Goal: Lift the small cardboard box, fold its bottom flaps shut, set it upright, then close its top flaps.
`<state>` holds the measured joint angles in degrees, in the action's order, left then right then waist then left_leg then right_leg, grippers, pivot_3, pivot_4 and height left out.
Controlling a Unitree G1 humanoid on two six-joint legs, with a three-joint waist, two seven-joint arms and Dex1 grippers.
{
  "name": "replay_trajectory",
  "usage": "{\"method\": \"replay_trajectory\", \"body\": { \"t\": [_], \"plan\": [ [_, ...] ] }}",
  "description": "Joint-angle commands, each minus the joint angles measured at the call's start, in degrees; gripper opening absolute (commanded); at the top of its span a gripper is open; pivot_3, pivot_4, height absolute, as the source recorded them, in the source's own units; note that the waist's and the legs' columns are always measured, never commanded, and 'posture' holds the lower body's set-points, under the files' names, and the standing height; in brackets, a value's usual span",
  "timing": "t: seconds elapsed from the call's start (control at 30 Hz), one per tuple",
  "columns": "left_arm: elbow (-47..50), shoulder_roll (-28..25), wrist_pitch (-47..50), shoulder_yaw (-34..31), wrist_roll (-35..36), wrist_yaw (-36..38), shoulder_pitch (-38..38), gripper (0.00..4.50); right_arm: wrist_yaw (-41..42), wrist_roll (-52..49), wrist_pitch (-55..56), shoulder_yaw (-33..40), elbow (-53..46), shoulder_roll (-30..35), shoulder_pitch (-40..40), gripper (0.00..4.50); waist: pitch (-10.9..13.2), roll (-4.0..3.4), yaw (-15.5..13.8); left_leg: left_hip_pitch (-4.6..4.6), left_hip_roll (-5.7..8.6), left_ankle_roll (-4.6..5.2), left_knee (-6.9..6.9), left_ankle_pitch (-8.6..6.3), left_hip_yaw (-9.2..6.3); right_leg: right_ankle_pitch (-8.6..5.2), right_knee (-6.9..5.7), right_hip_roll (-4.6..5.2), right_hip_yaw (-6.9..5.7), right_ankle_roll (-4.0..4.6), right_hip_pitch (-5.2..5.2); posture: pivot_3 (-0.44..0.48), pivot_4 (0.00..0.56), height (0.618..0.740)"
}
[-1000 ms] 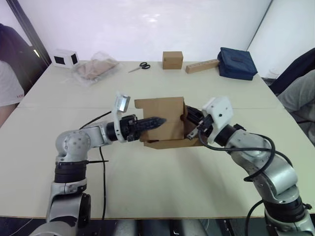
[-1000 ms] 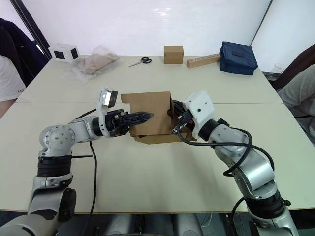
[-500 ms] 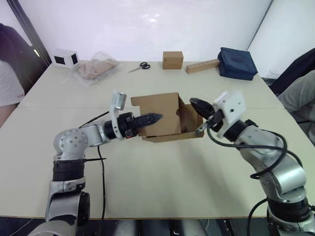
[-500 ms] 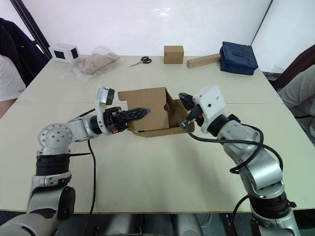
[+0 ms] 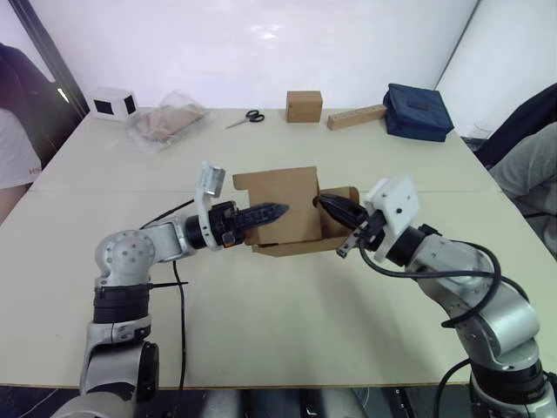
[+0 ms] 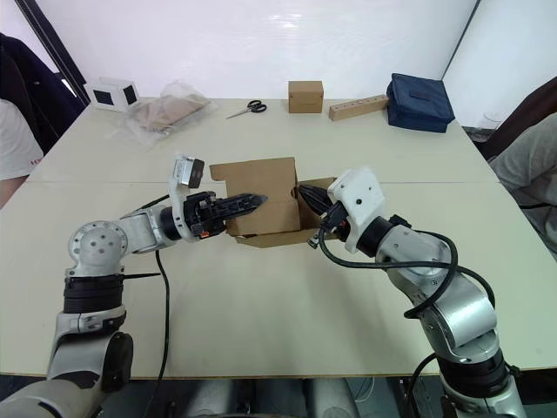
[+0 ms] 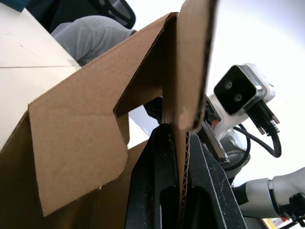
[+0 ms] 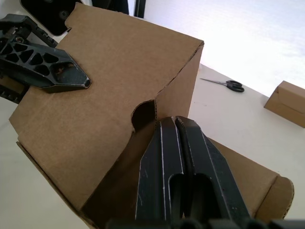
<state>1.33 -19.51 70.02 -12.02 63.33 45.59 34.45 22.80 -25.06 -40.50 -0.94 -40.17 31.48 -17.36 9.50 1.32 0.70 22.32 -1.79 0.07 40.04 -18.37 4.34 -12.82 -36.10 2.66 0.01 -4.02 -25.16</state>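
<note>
The left tool [image 5: 277, 210] pinches a wall of the small cardboard box [image 5: 280, 206]; the right tool [image 8: 175, 123], pressed together beside its flap, should push squarely.

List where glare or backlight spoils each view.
Left eye view: the back wall is washed out white, while the small cardboard box and the table are evenly lit. Left wrist view: the box sits shaded against a bright background. Right wrist view: glare whitens the background behind the box.
</note>
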Motion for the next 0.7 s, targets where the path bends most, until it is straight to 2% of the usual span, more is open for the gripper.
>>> {"method": "replay_trajectory", "body": {
  "t": [0.03,0.2,0.47,0.7],
  "plan": [
    [2.87,0.47,1.16,-0.18,3.31,-0.77,-0.26,0.05,0.6,0.86,2.04,-0.73,-0.69,-0.54,-1.28,0.0,0.0,0.0,0.01,0.0,0.0,0.0,0.0,0.0,0.0,0.0,0.0,0.0,0.0,0.0,0.0,0.0,0.15,0.74],
    [4.02,0.96,3.6,-0.84,7.44,-3.11,-1.26,0.05,1.17,2.61,3.57,-2.07,-0.16,-0.52,-1.54,0.0,0.0,0.0,0.03,0.0,0.0,0.0,0.0,0.0,-0.01,0.0,0.0,0.0,0.0,0.0,0.0,0.0,0.15,0.74],
    [3.51,0.54,2.27,-0.16,6.91,-5.02,-1.76,0.05,2.2,2.13,3.28,-2.49,-1.43,-1.0,-2.12,0.0,0.0,0.0,0.02,0.0,0.0,0.0,0.0,0.0,-0.01,0.0,0.0,0.0,0.0,0.01,0.0,0.0,0.15,0.74],
    [1.19,0.03,0.87,-1.13,6.85,-5.67,0.01,0.05,3.62,2.17,3.15,0.91,-1.82,1.7,0.16,0.0,0.0,0.0,-0.12,0.0,0.01,0.0,0.0,0.0,-0.01,-0.01,0.01,0.0,-0.01,0.01,0.0,0.0,0.15,0.74]
  ]
}}
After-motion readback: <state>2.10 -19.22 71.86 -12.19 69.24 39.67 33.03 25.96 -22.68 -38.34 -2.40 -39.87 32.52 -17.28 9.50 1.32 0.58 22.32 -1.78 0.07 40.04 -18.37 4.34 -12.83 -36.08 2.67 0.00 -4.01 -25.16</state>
